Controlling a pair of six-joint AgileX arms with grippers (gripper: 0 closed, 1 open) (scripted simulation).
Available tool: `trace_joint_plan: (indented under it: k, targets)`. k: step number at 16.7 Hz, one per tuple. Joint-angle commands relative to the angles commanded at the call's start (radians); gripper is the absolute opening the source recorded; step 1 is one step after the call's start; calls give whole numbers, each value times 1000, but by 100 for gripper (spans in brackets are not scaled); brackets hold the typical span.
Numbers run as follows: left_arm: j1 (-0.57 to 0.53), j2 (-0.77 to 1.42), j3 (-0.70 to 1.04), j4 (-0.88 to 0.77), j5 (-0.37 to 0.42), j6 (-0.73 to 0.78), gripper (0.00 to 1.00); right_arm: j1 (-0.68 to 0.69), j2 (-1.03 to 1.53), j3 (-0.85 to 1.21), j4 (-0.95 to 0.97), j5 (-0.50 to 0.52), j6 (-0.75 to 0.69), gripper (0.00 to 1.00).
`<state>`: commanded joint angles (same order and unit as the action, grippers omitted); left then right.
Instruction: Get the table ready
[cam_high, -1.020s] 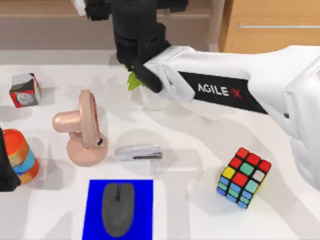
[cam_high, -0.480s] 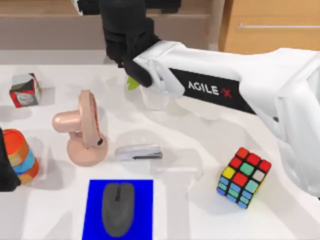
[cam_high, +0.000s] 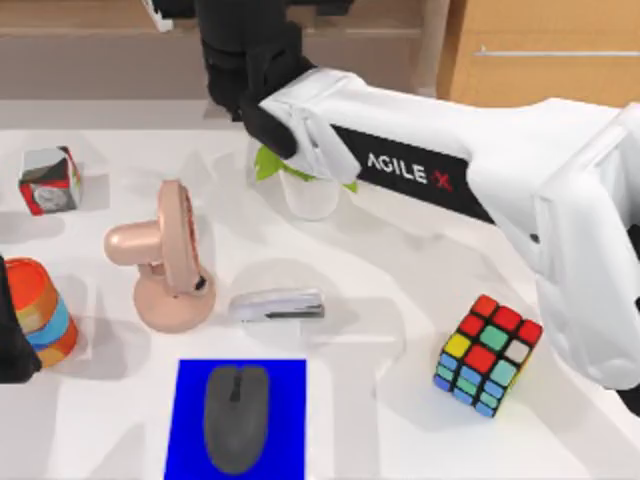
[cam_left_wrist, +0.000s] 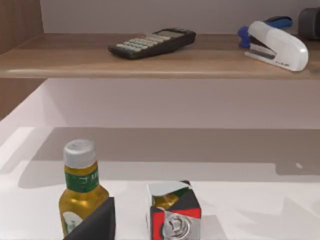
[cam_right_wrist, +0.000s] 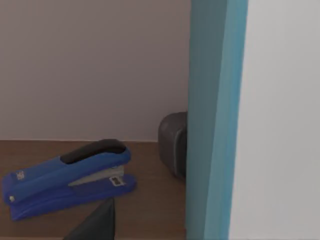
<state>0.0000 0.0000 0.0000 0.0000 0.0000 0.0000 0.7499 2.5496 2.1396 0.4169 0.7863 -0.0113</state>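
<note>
The table (cam_high: 410, 255) is a wide white top carrying several objects. My right arm reaches from the right side across the back of it. Its gripper (cam_high: 240, 50) hangs over the wooden shelf (cam_high: 90, 15) behind the table, just past a small plant in a white pot (cam_high: 310, 188). The right wrist view looks along the shelf at a blue stapler (cam_right_wrist: 70, 177), a dark grey object (cam_right_wrist: 174, 142) and a tall teal panel (cam_right_wrist: 215, 115). My left arm (cam_high: 10, 345) stays parked at the table's left edge.
A red-and-white box (cam_high: 50, 180), pink fan (cam_high: 165, 255), striped orange cup (cam_high: 42, 310), white stapler (cam_high: 278, 305), Rubik's cube (cam_high: 487, 355) and grey mouse (cam_high: 237, 415) on a blue mat (cam_high: 190, 400) stand here. A calculator (cam_left_wrist: 152, 42) lies on the shelf, and a bottle (cam_left_wrist: 80, 192) stands by the box.
My right arm has swung left and farther back toward the shelf, uncovering more of the plant's leaves. The left arm and the table's objects have not moved.
</note>
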Motion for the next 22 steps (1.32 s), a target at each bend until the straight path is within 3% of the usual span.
trace_joint_plan:
  k: [3,16,22]
  targets:
    - [0,0,0,0,0,0,100,0,0,0,0,0,0,100]
    - [0,0,0,0,0,0,100,0,0,0,0,0,0,2]
    - [0,0,0,0,0,0,100,0,0,0,0,0,0,0]
